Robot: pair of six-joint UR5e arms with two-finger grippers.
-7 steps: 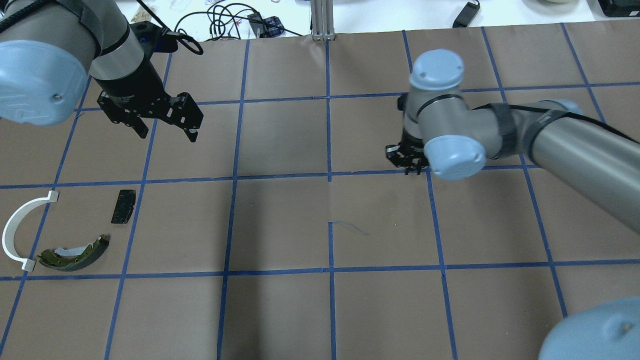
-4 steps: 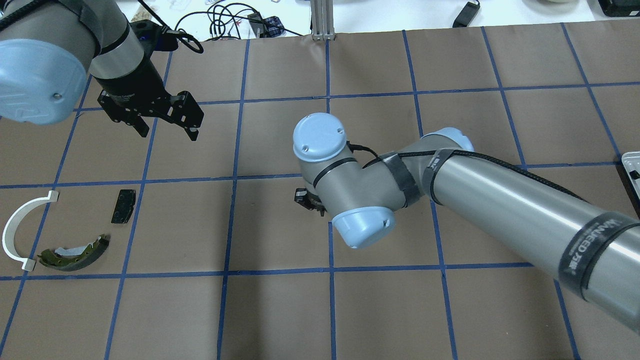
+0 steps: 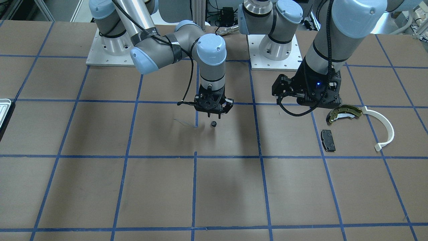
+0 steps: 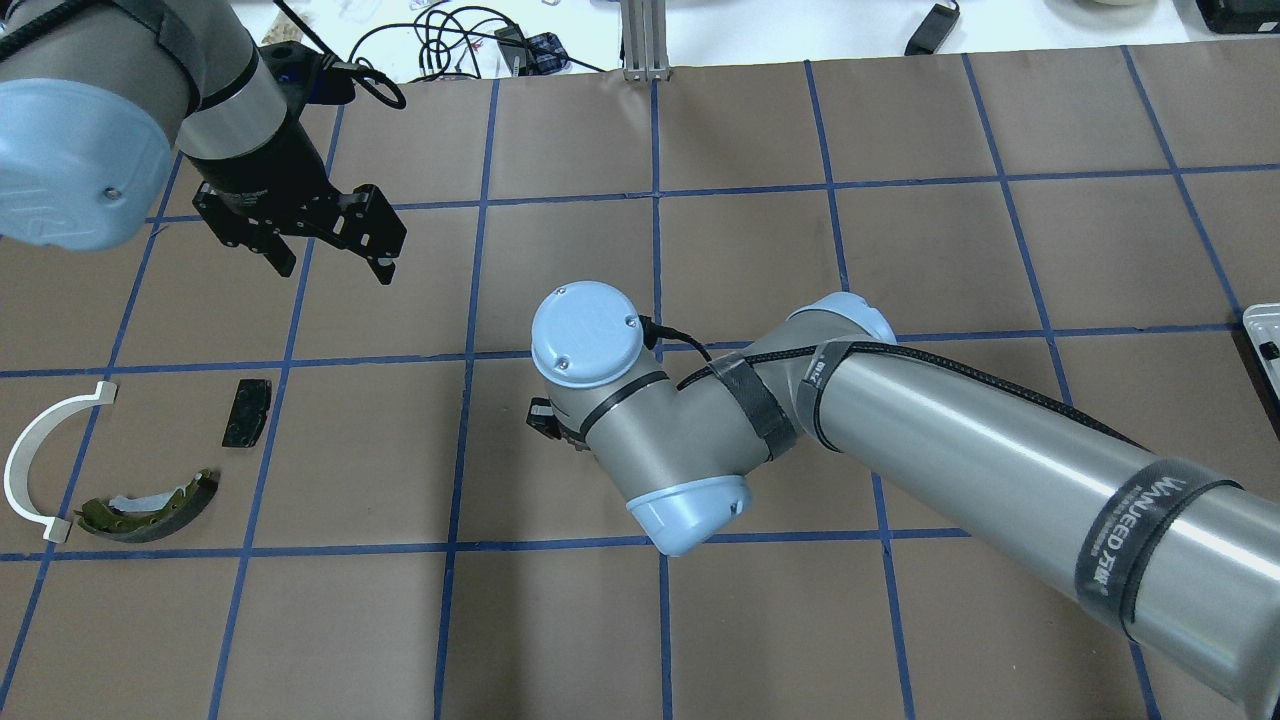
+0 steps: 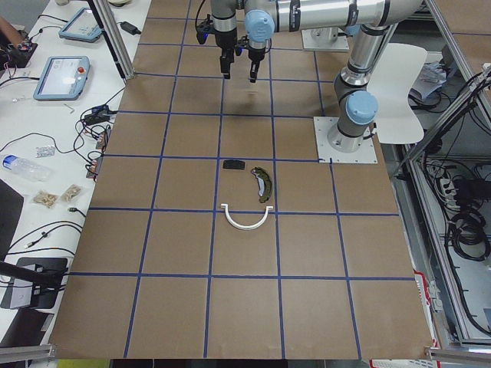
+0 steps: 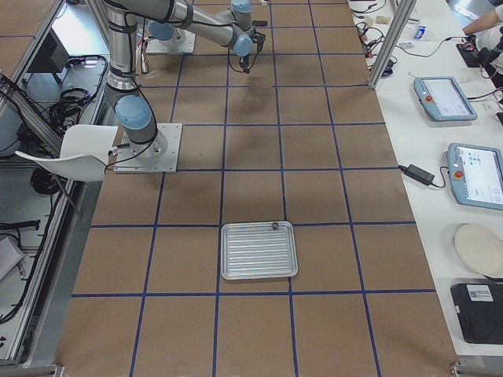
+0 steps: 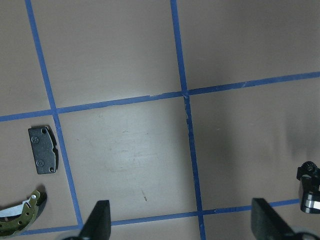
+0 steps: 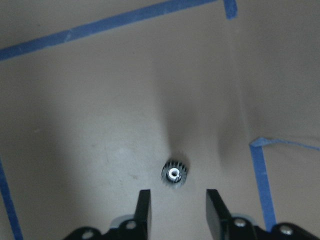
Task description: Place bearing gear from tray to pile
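The bearing gear (image 8: 173, 174) is small and black-toothed with a silvery hub. It lies free on the brown paper just beyond my right gripper (image 8: 178, 196), which is open and empty. In the front-facing view the gear (image 3: 213, 124) is right below that gripper (image 3: 214, 115), near the table's middle. The pile lies far toward my left: olive-gold brake shoe (image 4: 150, 508), white arc strip (image 4: 40, 450), black pad (image 4: 247, 411). My left gripper (image 4: 335, 262) hangs open and empty high above the table. The ribbed silvery tray (image 6: 259, 250) lies far to my right.
The table is covered in brown paper with a blue tape grid (image 4: 660, 360). My right arm's elbow and forearm (image 4: 950, 440) stretch across the table's right half. Cables and tablets lie past the far edge (image 4: 450, 40).
My right arm has swept leftward from the right half of the table to its middle. My left arm and the pile have not moved.
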